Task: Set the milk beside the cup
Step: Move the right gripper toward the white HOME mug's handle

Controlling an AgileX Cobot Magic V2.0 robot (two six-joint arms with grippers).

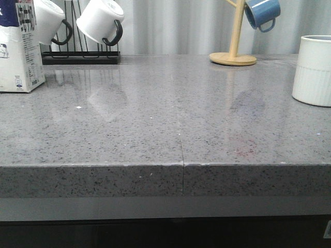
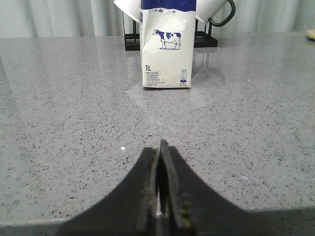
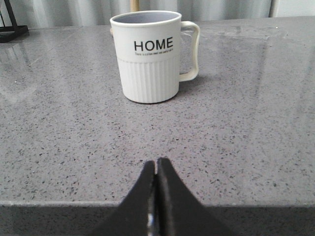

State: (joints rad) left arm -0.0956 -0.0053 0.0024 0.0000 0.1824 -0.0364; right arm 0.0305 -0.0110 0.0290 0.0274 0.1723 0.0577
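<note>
The milk [image 1: 18, 49] is a tall white carton with a dark blue top, upright at the far left of the grey counter. In the left wrist view the milk [image 2: 166, 49] shows its cow picture, straight ahead of my left gripper [image 2: 160, 147], which is shut, empty and well short of it. The cup [image 1: 312, 70], a white ribbed mug, stands at the far right. In the right wrist view the cup [image 3: 150, 56] reads "HOME", its cream handle to one side. My right gripper [image 3: 156, 162] is shut, empty, at the counter's front edge, well short of the cup.
A black rack [image 1: 80, 54] with two smooth white black-handled mugs [image 1: 101, 20] stands behind the milk. A wooden mug tree [image 1: 234, 51] with a blue mug [image 1: 262, 14] stands at the back right. The counter [image 1: 170, 119] has a seam down its middle.
</note>
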